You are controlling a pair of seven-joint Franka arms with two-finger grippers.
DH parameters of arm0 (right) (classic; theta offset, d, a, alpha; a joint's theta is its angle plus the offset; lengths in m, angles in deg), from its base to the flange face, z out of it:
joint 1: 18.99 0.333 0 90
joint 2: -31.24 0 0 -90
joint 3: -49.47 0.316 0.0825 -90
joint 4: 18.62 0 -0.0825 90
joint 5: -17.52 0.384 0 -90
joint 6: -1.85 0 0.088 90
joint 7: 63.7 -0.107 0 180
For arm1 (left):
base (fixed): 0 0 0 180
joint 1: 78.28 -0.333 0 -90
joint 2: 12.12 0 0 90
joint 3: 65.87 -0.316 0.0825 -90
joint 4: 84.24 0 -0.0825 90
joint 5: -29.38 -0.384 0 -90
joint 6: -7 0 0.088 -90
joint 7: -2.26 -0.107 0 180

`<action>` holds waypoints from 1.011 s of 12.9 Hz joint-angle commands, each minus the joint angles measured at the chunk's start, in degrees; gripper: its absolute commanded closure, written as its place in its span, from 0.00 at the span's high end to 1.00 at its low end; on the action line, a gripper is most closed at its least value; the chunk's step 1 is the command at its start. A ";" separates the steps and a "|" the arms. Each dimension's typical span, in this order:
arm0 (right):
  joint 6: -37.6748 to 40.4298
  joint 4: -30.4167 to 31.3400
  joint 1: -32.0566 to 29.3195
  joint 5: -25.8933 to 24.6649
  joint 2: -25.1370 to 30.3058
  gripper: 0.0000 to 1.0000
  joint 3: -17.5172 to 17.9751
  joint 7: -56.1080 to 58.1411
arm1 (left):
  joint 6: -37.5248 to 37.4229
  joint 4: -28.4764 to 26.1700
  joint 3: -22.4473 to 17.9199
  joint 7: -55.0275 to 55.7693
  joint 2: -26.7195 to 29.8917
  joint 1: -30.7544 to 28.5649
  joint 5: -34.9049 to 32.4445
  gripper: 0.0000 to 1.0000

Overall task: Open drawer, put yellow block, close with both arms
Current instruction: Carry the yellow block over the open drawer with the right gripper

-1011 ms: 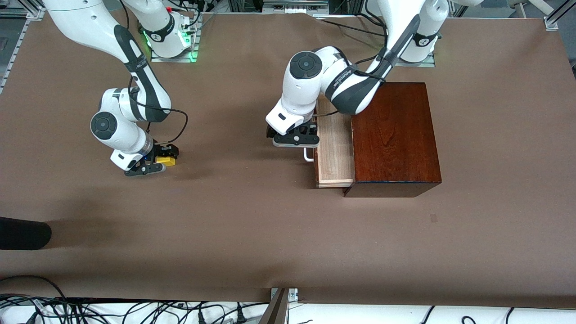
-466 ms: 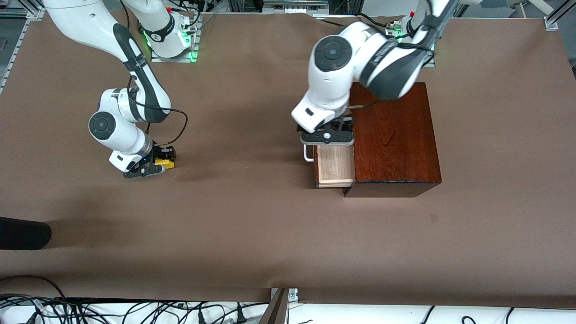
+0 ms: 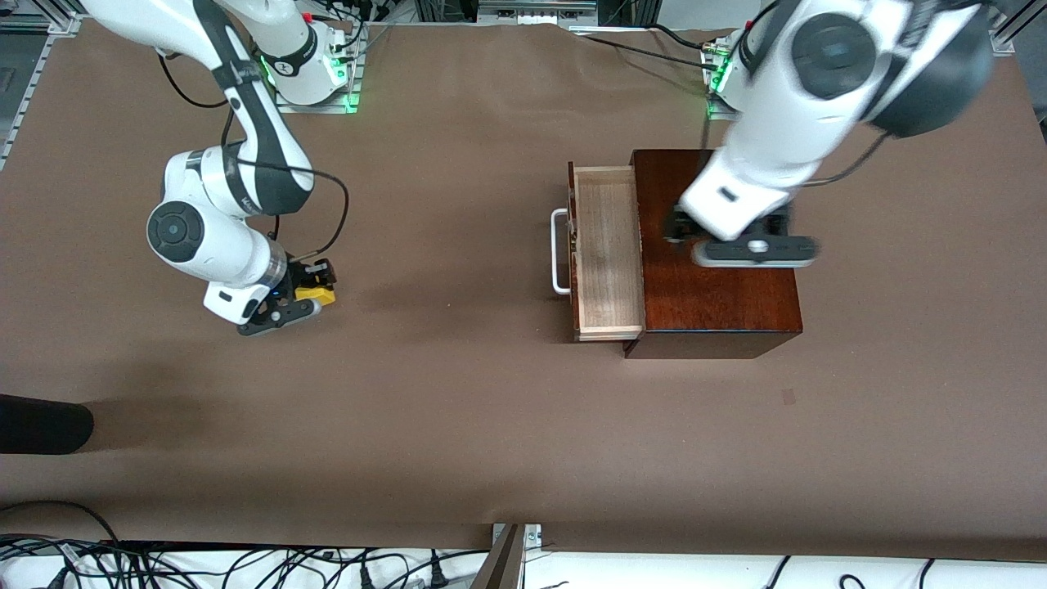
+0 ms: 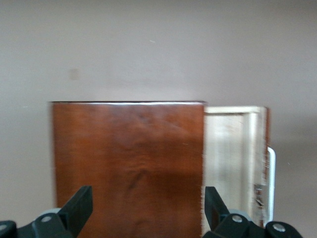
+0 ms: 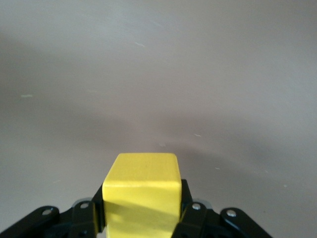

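The mahogany box (image 3: 720, 270) stands toward the left arm's end of the table. Its drawer (image 3: 607, 245) is pulled out, pale wood inside and empty, with the white bar handle (image 3: 559, 249) toward the right arm's end. My left gripper (image 3: 740, 243) hangs open and empty over the box top. In the left wrist view its fingers (image 4: 79, 206) straddle the box top (image 4: 129, 153), with the drawer (image 4: 233, 153) beside it. My right gripper (image 3: 307, 296) is shut on the yellow block (image 3: 316, 293), low over the table. In the right wrist view the block (image 5: 141, 191) fills the jaws.
A dark rounded object (image 3: 41, 424) lies at the table's edge at the right arm's end, nearer the camera. Cables (image 3: 245, 564) run below the near edge. Bare brown table (image 3: 450, 270) lies between the block and the drawer.
My left gripper has left the drawer handle, risen and swung over the box top. The drawer stays open. My right gripper holds the block and has shifted slightly toward the drawer.
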 commanded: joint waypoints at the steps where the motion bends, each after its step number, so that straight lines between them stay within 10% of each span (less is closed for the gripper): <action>1: 8.39 -9.47 5.04 -2.57 -0.82 0.00 1.22 1.40 | 0.36 -7.46 -4.12 -6.31 8.01 -3.01 2.15 1.00; 13: 12.19 -33.81 39.24 -6.89 -10.29 0.00 1.13 1.31 | -6.23 -6.24 -6.25 -15.83 10.58 -13.03 3.47 1.00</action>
